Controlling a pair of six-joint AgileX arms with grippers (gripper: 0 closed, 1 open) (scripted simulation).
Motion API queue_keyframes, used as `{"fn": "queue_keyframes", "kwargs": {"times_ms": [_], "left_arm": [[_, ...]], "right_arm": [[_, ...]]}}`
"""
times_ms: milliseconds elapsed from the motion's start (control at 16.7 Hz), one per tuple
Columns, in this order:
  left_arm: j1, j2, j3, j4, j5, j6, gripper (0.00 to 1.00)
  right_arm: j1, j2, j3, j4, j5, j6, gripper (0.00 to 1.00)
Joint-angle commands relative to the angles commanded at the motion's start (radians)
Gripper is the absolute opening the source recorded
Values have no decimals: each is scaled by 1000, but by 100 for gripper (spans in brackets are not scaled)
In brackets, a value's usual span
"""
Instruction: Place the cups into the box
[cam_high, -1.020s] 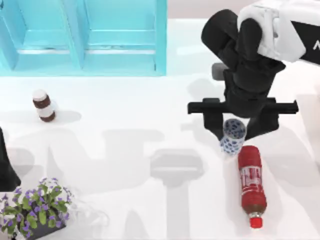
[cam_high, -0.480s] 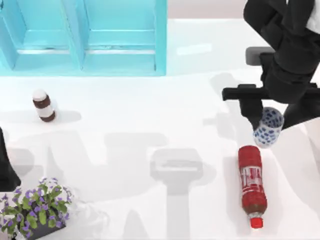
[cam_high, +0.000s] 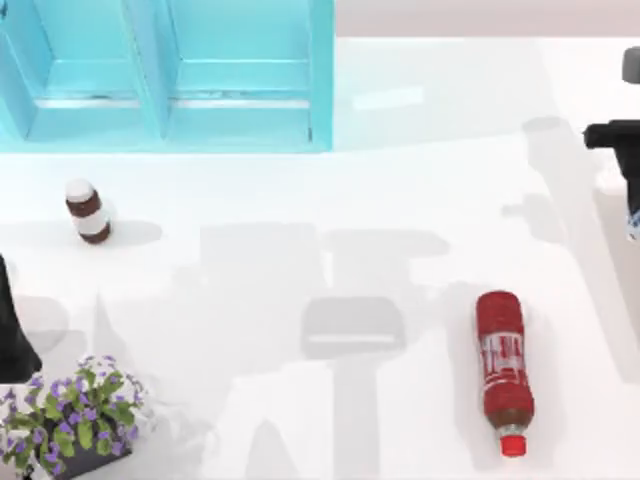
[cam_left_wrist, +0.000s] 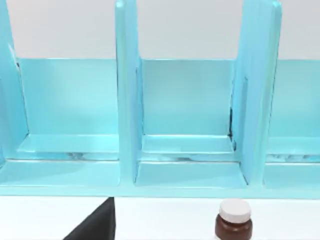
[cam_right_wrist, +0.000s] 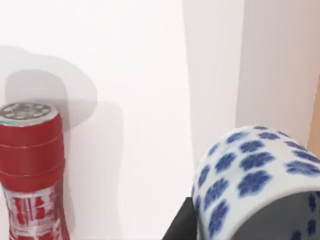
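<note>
You had open table (cam_high: 300, 210) across the middle. The red bottle (cam_high: 503, 368) lay right of centre. The brown jar (cam_high: 87, 210) and flower pot (cam_high: 70, 420) blocked the left side.

Right gripper (cam_high: 630, 170) sits at the table's far right edge, fingers clamped on a load. Left arm (cam_high: 12, 330) parked at left edge.

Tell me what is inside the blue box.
The box's visible compartments hold nothing, in both the top and left wrist views. Parts beyond the pictures' edges cannot be judged. The jar stands on the table in front.
</note>
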Motion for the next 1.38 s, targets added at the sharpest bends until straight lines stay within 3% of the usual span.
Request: {"fn": "queue_keyframes", "kwargs": {"times_ms": [360,600,1020,1380], "left_arm": [[0,0,0,0,0,0,100],[0,0,0,0,0,0,100],[0,0,0,0,0,0,100],[0,0,0,0,0,0,100]], "right_arm": [[-389,-6,69,-71,1,-396,0],[-550,-13,90,-99,4,-558,0],[-565,-7,76,-87,5,-575,0],[-566,-9,-103,95,4,-574,0]]}}
